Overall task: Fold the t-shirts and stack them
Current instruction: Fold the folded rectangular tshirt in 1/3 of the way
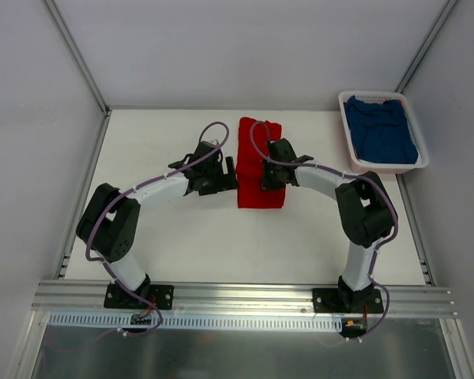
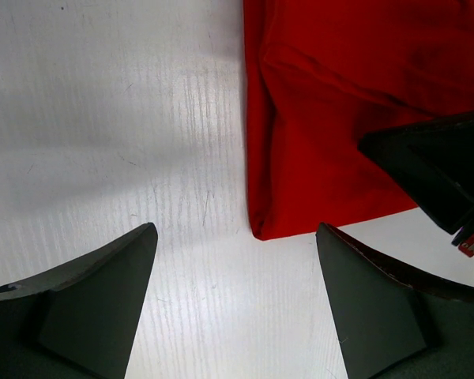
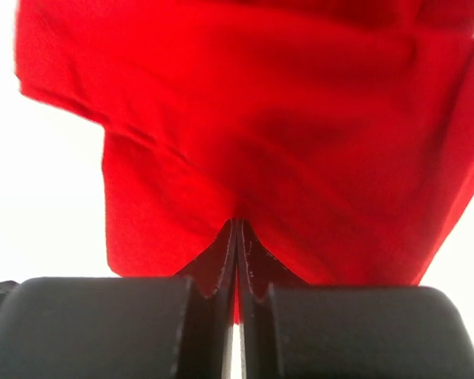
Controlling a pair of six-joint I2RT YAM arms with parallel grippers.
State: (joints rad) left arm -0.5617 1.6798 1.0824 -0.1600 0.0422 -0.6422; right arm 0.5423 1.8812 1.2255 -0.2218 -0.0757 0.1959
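Top external view: 1 red shirt (image 1: pixel 257 193) lies folded into a long narrow strip on the white table (image 1: pixel 182 229). 1 blue shirt (image 1: pixel 385 133) sits crumpled in a white basket (image 1: pixel 387 167), well to the right of the red shirt and a little beyond it. 2 arms bend in toward the red shirt, 1 from each side.

Left gripper (image 1: pixel 231 170) sits just off the red shirt's left edge. Left wrist view: its jaws stand wide apart with only bare table between them. A corner of the red shirt lies just ahead of the gap.

Right gripper (image 1: pixel 270 180) is over the red shirt's right side. Right wrist view: its 2 fingers (image 3: pixel 213 268) are pressed together on a pinch of the red cloth. The fabric bunches in soft folds beyond them.
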